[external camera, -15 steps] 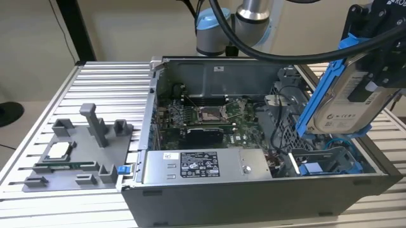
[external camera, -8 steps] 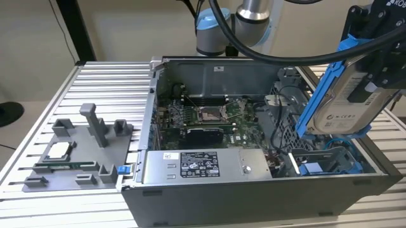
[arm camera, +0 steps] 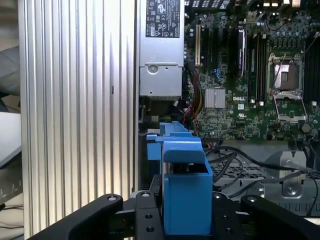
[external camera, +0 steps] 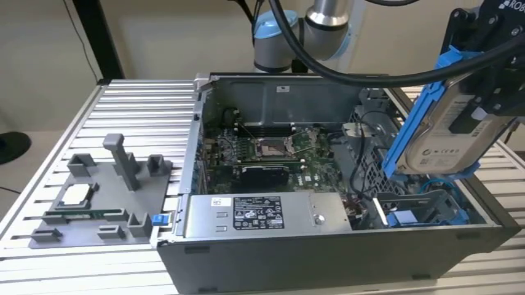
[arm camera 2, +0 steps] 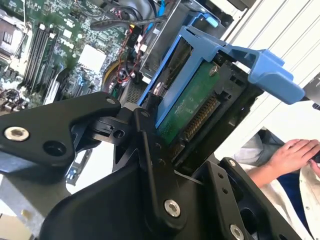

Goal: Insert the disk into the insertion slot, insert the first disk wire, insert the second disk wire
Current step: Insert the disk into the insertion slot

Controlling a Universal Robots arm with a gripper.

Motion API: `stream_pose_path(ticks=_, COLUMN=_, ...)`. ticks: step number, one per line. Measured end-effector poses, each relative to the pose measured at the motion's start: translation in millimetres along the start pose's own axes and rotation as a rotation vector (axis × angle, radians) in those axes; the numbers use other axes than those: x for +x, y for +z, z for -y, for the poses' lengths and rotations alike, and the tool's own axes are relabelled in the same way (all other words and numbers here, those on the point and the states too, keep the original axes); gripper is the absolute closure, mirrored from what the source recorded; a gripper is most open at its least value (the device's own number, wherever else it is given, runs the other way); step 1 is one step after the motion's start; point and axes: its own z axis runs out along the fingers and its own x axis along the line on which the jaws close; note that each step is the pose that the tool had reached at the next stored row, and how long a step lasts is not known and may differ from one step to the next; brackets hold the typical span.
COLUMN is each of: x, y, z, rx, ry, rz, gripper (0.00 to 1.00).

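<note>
Desk [external camera: 123, 110] first: your ribbed aluminium surface carries everything, with the open computer case [external camera: 328, 258] lying on its side toward the exterior view's right edge and reaching close to the near edge. It lies open side up so you can reach inside from above. A grey parts fixture [external camera: 98, 203] sits right beside it, toward the exterior view's left edge.

Inside the case, the motherboard [external camera: 271, 150] covers the floor. The boxy power supply [external camera: 254, 215] runs along the near wall.

Your disk [external camera: 447, 138] is in the air above the case's near corner on the exterior view's right, and it is not yet seated. It hangs on edge and tilted in its blue carrier [external camera: 414, 117], lower end pointing into the case. I judge that this lines it up with the bay below.

The insertion slot [external camera: 406, 215] sits beneath that lower end, its blue rails showing, with no drive in it.

Your tool [external camera: 492, 92] is clamped on the disk, its black fingers [arm camera: 150, 220] pressed against either side of the carrier, so the opening is no wider than the carrier.

A person's hand [arm camera 2: 292, 155] rests off beside the desk, well apart from the tool.
</note>
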Motion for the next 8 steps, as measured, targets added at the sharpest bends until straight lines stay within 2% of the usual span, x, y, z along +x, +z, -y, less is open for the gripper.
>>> stream_pose_path(ticks=8, x=-0.1, y=8.8, z=6.0, rx=0.0026, ry=0.0, rz=0.0, gripper=1.0)
